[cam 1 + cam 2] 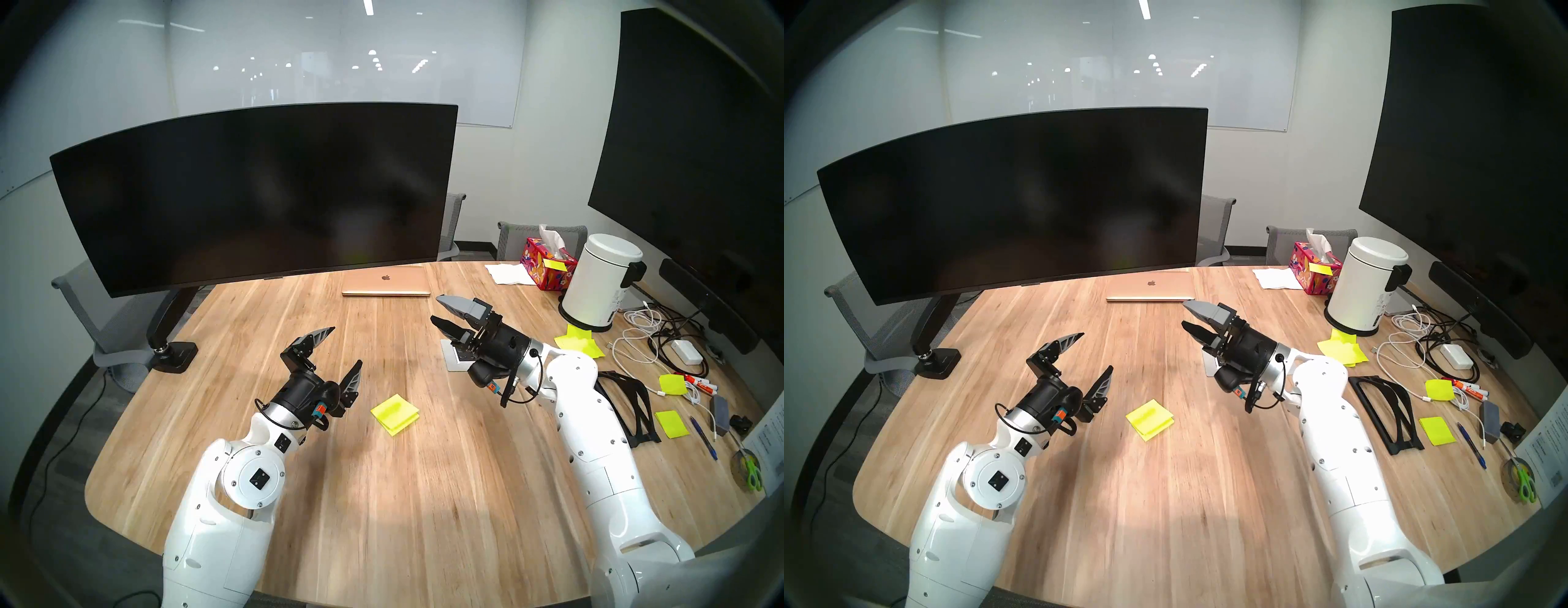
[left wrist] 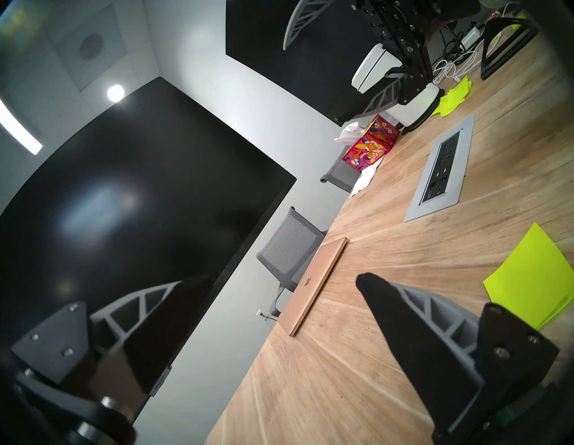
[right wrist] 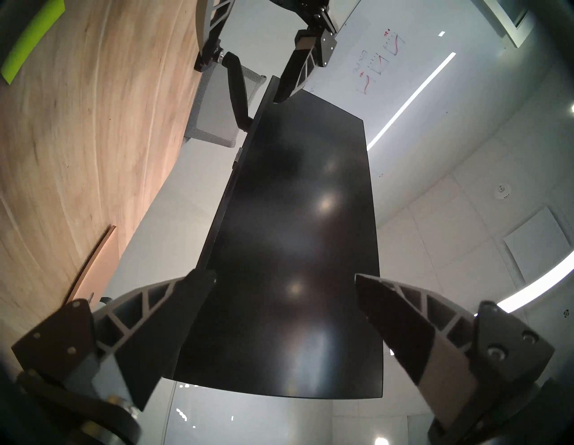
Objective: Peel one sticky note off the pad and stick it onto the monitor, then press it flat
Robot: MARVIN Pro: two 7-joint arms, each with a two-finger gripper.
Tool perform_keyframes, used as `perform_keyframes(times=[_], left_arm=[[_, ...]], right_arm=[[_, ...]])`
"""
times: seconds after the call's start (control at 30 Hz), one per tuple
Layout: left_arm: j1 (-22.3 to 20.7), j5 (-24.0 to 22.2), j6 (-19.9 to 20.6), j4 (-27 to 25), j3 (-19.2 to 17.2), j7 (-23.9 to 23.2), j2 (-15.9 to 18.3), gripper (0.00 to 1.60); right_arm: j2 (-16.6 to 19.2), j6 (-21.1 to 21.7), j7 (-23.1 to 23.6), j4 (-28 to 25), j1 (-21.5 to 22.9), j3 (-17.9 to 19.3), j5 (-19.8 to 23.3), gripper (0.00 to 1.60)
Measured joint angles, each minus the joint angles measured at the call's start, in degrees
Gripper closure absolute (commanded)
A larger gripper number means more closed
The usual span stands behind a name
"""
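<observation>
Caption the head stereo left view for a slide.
Both claws, left and right, open above the table; pad lies between them, monitor bare.

Pale wooden table [image 1: 424,488] with streaky grain and a smooth satin finish, glossy black monitor [image 1: 254,195] catching ceiling lights, matt neon paper pad [image 1: 395,414], brushed gold metal laptop [image 1: 386,282], shiny white plastic arm shells, grey mesh cloth chairs [image 1: 541,237]

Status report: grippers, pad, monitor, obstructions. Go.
Left gripper open, empty; right gripper open, empty, both above the table. Pad lies between them, untouched. Monitor bare, no note visible on it. Nothing blocking the pad.
</observation>
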Motion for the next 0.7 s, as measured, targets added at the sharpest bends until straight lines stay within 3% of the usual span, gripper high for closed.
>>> perform_keyframes(times=[0.7], left_arm=[[0.0,-0.04,0.0,0.01,-0.01,-0.02,-0.01,0.0]], right_arm=[[-2.88,-4.16,6.49,-8.09,-5.78,6.15,4.56,0.0]])
